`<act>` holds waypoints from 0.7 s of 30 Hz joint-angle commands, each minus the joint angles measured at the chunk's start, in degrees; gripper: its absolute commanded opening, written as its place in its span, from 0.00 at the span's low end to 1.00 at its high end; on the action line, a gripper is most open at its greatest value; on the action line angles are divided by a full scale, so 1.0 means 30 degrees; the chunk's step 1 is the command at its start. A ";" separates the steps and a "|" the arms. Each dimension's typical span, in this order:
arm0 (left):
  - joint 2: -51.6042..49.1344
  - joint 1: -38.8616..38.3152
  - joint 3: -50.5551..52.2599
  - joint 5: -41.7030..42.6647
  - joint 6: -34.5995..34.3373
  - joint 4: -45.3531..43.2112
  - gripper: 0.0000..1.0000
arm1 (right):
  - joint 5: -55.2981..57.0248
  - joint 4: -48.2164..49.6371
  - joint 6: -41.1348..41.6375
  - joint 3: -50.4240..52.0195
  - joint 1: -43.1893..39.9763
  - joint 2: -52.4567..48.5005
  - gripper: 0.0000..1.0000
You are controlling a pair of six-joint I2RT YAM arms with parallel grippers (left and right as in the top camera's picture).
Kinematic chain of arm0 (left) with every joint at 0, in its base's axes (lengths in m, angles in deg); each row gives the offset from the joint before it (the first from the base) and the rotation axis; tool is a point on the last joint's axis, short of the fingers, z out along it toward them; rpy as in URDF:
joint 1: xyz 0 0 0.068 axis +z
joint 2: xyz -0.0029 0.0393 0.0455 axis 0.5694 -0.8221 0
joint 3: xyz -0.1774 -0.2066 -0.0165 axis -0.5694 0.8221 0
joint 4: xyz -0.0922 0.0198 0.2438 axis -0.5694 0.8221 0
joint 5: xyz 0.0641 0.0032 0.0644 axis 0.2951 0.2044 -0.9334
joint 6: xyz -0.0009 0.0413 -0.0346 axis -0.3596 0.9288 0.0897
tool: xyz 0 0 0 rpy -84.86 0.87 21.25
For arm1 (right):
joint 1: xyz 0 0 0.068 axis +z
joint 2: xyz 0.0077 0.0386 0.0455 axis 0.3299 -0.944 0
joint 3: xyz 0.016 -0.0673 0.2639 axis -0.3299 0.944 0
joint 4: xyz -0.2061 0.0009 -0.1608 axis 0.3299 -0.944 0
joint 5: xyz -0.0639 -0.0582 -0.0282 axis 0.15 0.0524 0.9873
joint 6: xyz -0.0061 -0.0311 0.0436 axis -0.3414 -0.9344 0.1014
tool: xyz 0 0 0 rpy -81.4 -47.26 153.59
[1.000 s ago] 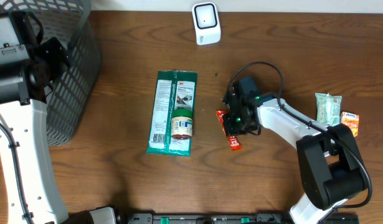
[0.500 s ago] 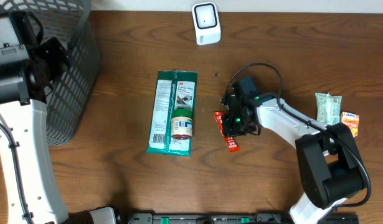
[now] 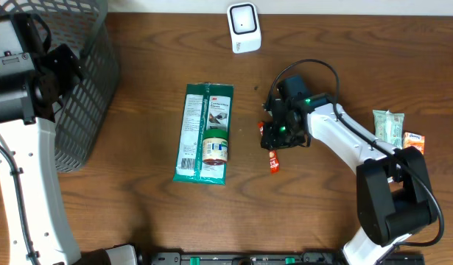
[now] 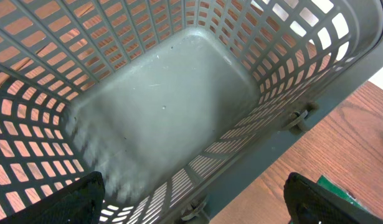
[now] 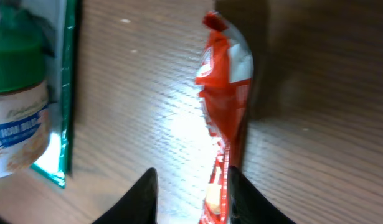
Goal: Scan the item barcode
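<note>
A red snack packet (image 5: 225, 93) lies on the wooden table, one long edge against the inner side of my right gripper's (image 5: 191, 180) right finger. The fingers stand apart and bare table shows between them, so this gripper is open. From overhead the right gripper (image 3: 275, 138) hangs over the packet's (image 3: 273, 163) middle. The white barcode scanner (image 3: 244, 28) stands at the back of the table. My left gripper (image 4: 194, 208) is wide open above the grey basket (image 4: 179, 93), holding nothing.
A long green package (image 3: 199, 125) with a small jar (image 3: 216, 147) on it lies left of the red packet. A pale green packet (image 3: 388, 127) and an orange one (image 3: 414, 143) sit at the far right. The basket (image 3: 82, 81) fills the back left.
My right gripper has opened from shut and shifted a little toward the back of the table. The red packet has dropped free onto the table. The left arm has not moved.
</note>
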 commanded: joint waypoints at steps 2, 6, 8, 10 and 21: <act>-0.0007 0.0102 -0.0117 -0.0240 0.0182 0.0007 0.92 | 0.1960 0.0262 -0.0131 0.0415 0.0197 0.0109 0.45; -0.0007 0.0102 -0.0117 -0.0240 0.0182 0.0015 0.93 | 0.2339 0.1851 -0.0124 0.1100 0.0306 0.0109 0.48; -0.0007 0.0102 -0.0117 -0.0240 0.0182 0.0015 0.92 | 0.2339 0.3009 -0.0102 0.1596 0.0350 0.0109 0.47; -0.0007 0.0102 -0.0117 -0.0240 0.0182 0.0015 0.92 | 0.2353 0.4095 -0.0044 0.2171 0.0452 0.0109 0.47; -0.0007 0.0102 -0.0117 -0.0240 0.0182 0.0015 0.92 | 0.2433 0.5574 -0.0051 0.3337 0.0554 0.0109 0.35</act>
